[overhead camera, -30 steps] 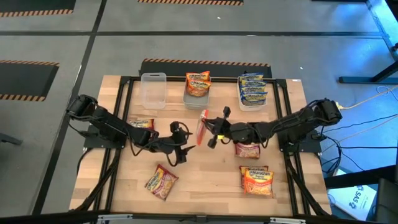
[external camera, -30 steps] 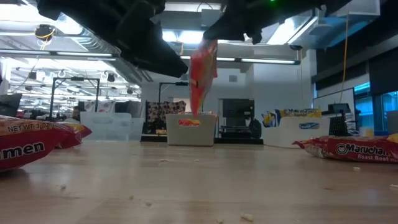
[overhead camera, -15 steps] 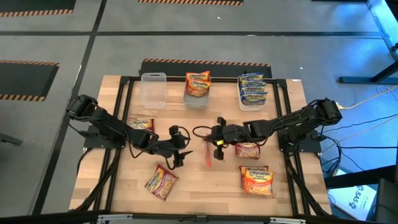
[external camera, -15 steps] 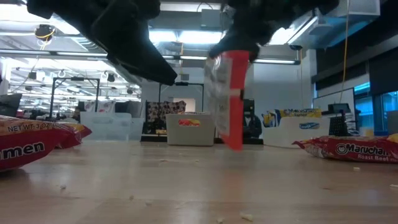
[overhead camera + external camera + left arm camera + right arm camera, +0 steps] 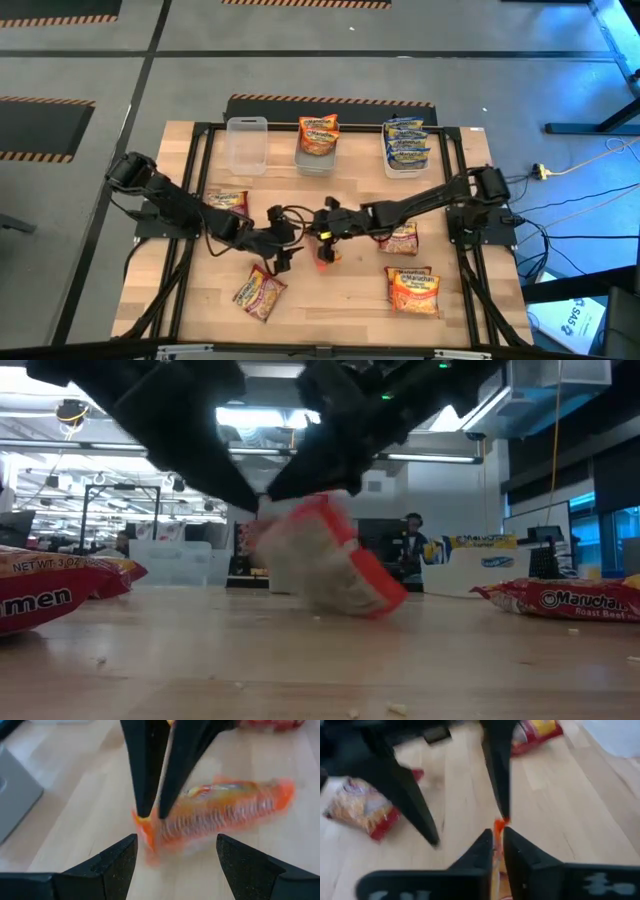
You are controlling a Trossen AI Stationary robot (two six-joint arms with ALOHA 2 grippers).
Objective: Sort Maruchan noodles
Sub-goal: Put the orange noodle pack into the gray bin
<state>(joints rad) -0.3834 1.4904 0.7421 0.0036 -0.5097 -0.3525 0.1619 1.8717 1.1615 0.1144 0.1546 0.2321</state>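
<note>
I have the right gripper (image 5: 322,246) out over the middle of the desk (image 5: 340,290), its jaws nearly together and pinching one edge of an orange noodle packet (image 5: 330,560). In the low view the packet hangs tilted with its lower corner at or just above the wood; I cannot tell whether it touches. The left gripper (image 5: 282,256) sits just beside it with its jaws apart and nothing between them; the left wrist view shows the packet lying crosswise just ahead of its fingers (image 5: 107,865), with the right arm's two fingers coming down onto the packet's near end.

I judge this to be the middle of a hand-over or a set-down at the centre of the desk, with the sorting only partly done. At the far edge stand three clear tubs: the left tub (image 5: 246,145) looks empty, the middle tub (image 5: 317,150) holds orange packets, and the right tub (image 5: 406,150) holds blue-and-yellow packets. Red packets are loose on the desk: one near the left arm (image 5: 228,200), one toward the front left (image 5: 260,292), one under the right arm (image 5: 400,238), and one at the front right (image 5: 413,290) beneath an orange packet.

Next I need the packet settled before the right jaws let go, then a clean grip and a carry to the middle tub.
</note>
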